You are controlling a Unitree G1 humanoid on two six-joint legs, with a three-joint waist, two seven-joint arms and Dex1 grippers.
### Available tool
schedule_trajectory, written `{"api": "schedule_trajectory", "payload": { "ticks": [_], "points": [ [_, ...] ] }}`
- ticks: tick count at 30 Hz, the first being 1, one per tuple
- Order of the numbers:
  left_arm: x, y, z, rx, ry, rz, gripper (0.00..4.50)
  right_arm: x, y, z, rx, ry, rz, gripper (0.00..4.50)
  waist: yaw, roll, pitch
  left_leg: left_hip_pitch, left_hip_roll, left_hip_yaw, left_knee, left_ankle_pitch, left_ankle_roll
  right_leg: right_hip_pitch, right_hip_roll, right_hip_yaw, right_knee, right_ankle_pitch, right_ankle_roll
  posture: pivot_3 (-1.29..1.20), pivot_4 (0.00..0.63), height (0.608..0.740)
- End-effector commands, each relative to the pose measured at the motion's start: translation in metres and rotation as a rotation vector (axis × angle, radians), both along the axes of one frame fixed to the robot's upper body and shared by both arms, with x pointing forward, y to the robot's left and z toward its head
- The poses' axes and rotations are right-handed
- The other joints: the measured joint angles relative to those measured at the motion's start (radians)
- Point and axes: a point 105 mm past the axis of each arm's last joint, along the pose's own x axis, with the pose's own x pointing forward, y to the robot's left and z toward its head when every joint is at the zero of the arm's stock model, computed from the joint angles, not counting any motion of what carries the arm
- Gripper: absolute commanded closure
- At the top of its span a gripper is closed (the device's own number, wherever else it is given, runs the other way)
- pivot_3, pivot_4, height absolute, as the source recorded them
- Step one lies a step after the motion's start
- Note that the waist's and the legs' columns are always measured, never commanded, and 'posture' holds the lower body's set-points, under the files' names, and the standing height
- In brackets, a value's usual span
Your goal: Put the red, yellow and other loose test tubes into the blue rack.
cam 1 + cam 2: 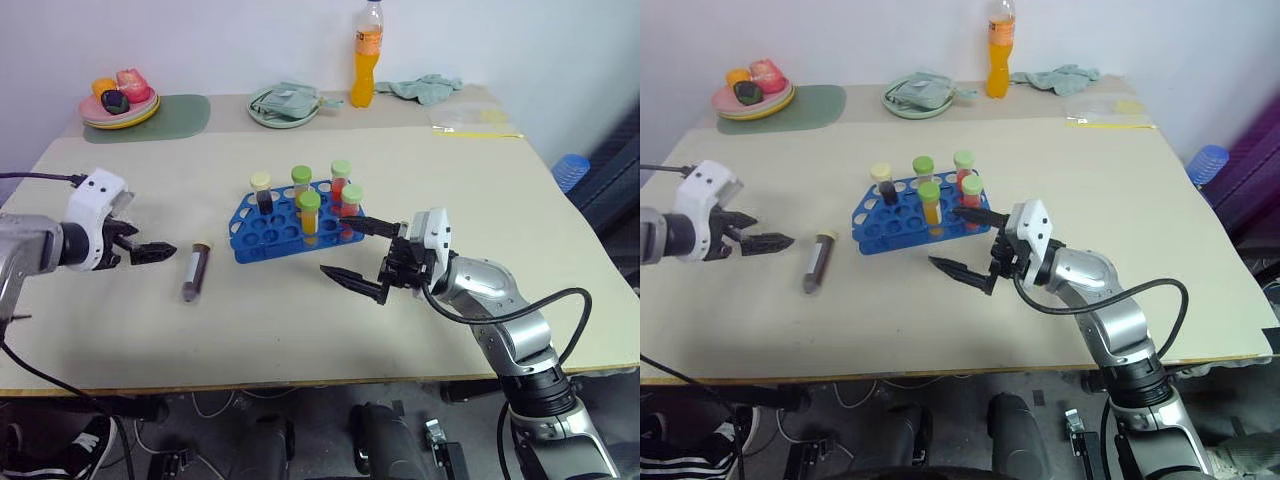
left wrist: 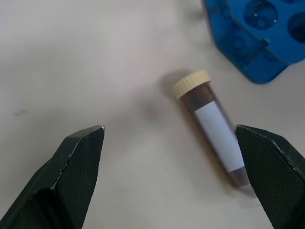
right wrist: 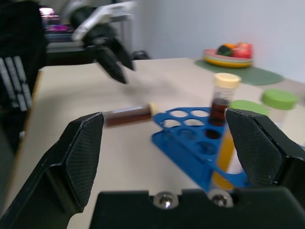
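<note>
I have one loose tube left on the bench, lying on its side just to the left of the blue rack, its cream cap toward the far edge and its body full of dark purplish-brown liquid with a white label along the side. It lies flat and apart from the rack, so I judge it the last piece to be picked up. Standing upright in the blue rack are five tubes: a cream-capped dark one at the rack's left end, and four green-capped ones beside it, at least one yellow and at least one red-orange.

My left pincer hangs left of the lying tube, near it but not touching, fingers spread wide and empty; from the wrist camera the tube sits between the two fingertips, which suits a grasp across its body. My right pincer hovers just right of the rack, also spread wide and holding nothing, I reckon clear of the way.
</note>
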Motion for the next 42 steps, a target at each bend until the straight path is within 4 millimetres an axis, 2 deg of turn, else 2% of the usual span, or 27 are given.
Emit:
{"api": "schedule_trajectory", "payload": {
  "ticks": [1, 3, 8, 18, 21, 26, 27, 29, 32, 34, 36, 37, 39, 40, 42],
  "points": [
    [-0.003, -0.001, -0.01, -0.04, 0.12, 0.013, 0.0, -0.016, -0.001, 0.019, -0.002, -0.048, 0.091, 0.02, -0.003, 0.0, 0.0, 0.0, 0.0, 0.0, 0.0, 0.0, 0.0, 0.0, 0.0, 0.0, 0.0, 0.0, 0.0, 0.0, 0.15, 0.74],
    [-0.002, -0.005, -0.016, -0.041, 0.178, 0.013, 0.0, -0.02, -0.003, 0.018, -0.025, -0.05, 0.119, 0.02, -0.002, 0.0, 0.0, 0.0, 0.001, 0.0, 0.0, 0.0, 0.0, 0.0, 0.001, 0.0, 0.0, 0.0, 0.0, 0.0, 0.15, 0.74],
    [0.023, -0.017, -0.025, -0.065, 0.226, 0.048, 0.0, -0.019, -0.004, 0.015, -0.031, -0.012, 0.128, 0.02, 0.02, -0.001, 0.0, 0.0, 0.001, 0.0, 0.002, 0.0, 0.0, 0.0, 0.002, 0.001, 0.001, 0.0, 0.0, 0.0, 0.15, 0.74],
    [0.037, -0.031, -0.031, -0.103, 0.315, 0.088, 0.0, -0.021, 0.0, 0.008, -0.029, -0.006, 0.135, 0.02, 0.024, -0.002, 0.0, -0.002, 0.001, 0.0, 0.002, 0.0, 0.0, -0.001, 0.002, 0.001, 0.001, 0.0, 0.0, 0.0, 0.15, 0.74],
    [0.034, -0.034, -0.036, -0.131, 0.352, 0.11, 0.79, -0.023, 0.0, 0.006, -0.03, -0.005, 0.135, 0.0, 0.022, -0.002, 0.0, -0.002, 0.001, 0.0, 0.002, 0.0, 0.0, -0.001, 0.002, 0.001, 0.001, 0.0, 0.0, 0.0, 0.15, 0.74],
    [0.027, -0.034, -0.041, -0.158, 0.388, 0.133, 3.31, -0.024, 0.0, 0.003, -0.033, -0.002, 0.13, 0.0, 0.02, -0.002, 0.0, -0.001, 0.001, 0.0, 0.002, 0.0, 0.0, -0.001, 0.002, 0.001, 0.001, 0.0, 0.0, 0.0, 0.15, 0.74],
    [0.029, -0.03, -0.037, -0.152, 0.364, 0.136, 3.65, -0.024, -0.001, 0.002, -0.036, -0.004, 0.126, 0.0, 0.02, -0.002, 0.0, -0.001, 0.001, 0.0, 0.002, 0.0, 0.0, -0.001, 0.002, 0.001, 0.002, 0.0, 0.0, 0.0, 0.15, 0.74],
    [0.03, -0.023, -0.028, -0.167, 0.334, 0.164, 3.65, -0.024, -0.001, 0.001, -0.039, -0.006, 0.121, 0.0, 0.02, -0.002, 0.0, -0.001, 0.002, 0.0, 0.002, 0.0, 0.0, -0.001, 0.002, 0.001, 0.002, 0.0, 0.0, 0.0, 0.15, 0.74],
    [0.031, -0.006, -0.011, -0.144, 0.226, 0.215, 3.65, -0.022, -0.002, 0.0, -0.038, -0.003, 0.101, 0.0, 0.016, -0.002, 0.001, -0.001, 0.002, 0.0, 0.002, 0.0, 0.0, -0.002, 0.002, 0.001, 0.002, 0.0, 0.0, 0.0, 0.15, 0.74],
    [0.037, -0.006, 0.005, -0.185, 0.098, 0.226, 3.65, -0.021, -0.003, -0.002, -0.033, -0.001, 0.089, 0.0, 0.021, -0.002, 0.001, -0.001, 0.003, 0.0, 0.002, 0.0, -0.001, -0.002, 0.002, 0.002, 0.002, 0.0, 0.0, 0.0, 0.15, 0.74],
    [0.034, 0.0, 0.011, -0.101, -0.012, 0.218, 3.65, -0.021, -0.004, -0.004, -0.033, 0.0, 0.082, 0.0, 0.024, -0.002, 0.001, -0.001, 0.003, 0.0, 0.002, 0.001, -0.001, -0.002, 0.001, 0.002, 0.002, 0.0, 0.0, 0.0, 0.15, 0.74],
    [0.039, -0.002, 0.021, -0.091, -0.139, 0.196, 3.65, -0.021, -0.004, -0.005, -0.033, -0.001, 0.077, 0.0, 0.024, -0.002, 0.001, -0.001, 0.004, 0.0, 0.002, 0.001, -0.001, -0.002, 0.0, 0.002, 0.002, 0.0, 0.0, 0.0, 0.15, 0.74],
    [0.042, -0.013, 0.045, -0.201, -0.387, 0.166, 3.65, -0.022, -0.006, -0.008, -0.035, -0.007, 0.066, 0.0, 0.031, -0.002, 0.0, -0.001, 0.003, 0.0, 0.002, 0.001, -0.002, -0.002, -0.003, 0.002, 0.002, 0.0, 0.0, 0.0, 0.15, 0.74],
    [0.039, -0.013, 0.057, -0.192, -0.538, 0.16, 3.65, -0.022, -0.007, -0.009, -0.036, -0.009, 0.061, 0.0, 0.035, -0.003, 0.0, -0.002, 0.002, 0.0, 0.002, 0.001, -0.003, -0.002, -0.004, 0.001, 0.001, 0.0, 0.0, 0.0, 0.15, 0.74],
    [0.025, -0.019, 0.065, -0.112, -0.751, 0.086, 3.65, -0.021, -0.01, -0.01, -0.031, -0.007, 0.046, 0.0, 0.033, -0.005, 0.0, -0.005, 0.001, -0.001, 0.003, 0.003, -0.005, -0.003, -0.008, 0.0, 0.0, 0.001, 0.0, 0.0, 0.15, 0.74]
  ]
}}
